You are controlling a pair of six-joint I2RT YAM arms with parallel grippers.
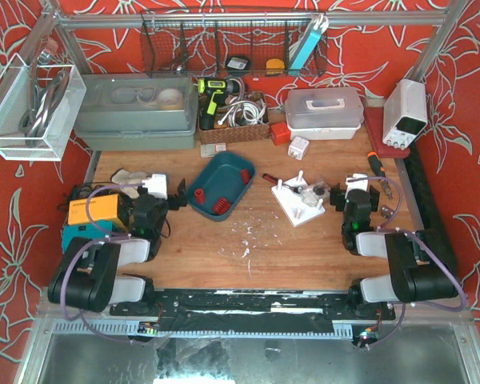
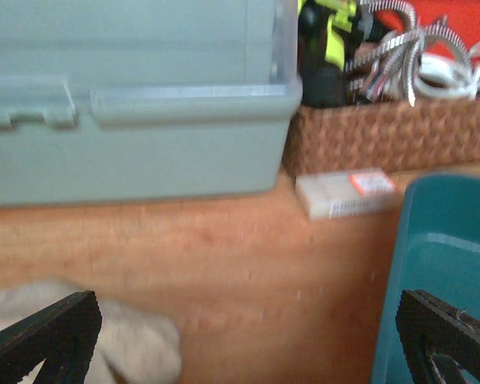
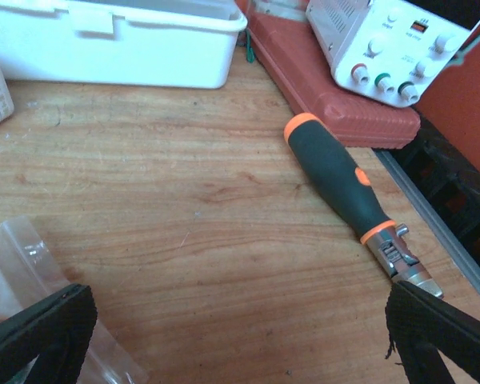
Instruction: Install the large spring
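Red floral cloth (image 1: 468,152) is backing a wooden table (image 1: 304,256) where nothing is being gripped yet. The left gripper (image 2: 244,344) is hanging with jaws wide apart and empty, just beside the teal tray (image 1: 224,178). A red coil (image 1: 217,208), presumably the large spring, is lying in the tray's near end. Fetching it looks like the step in hand, calling for a reach over the rim. Further right, the white fixture (image 1: 298,204) is waiting, and the right gripper (image 3: 236,344) is sitting spread open, holding nothing. The orange label on the small box (image 2: 344,194) is blurring beyond reading.
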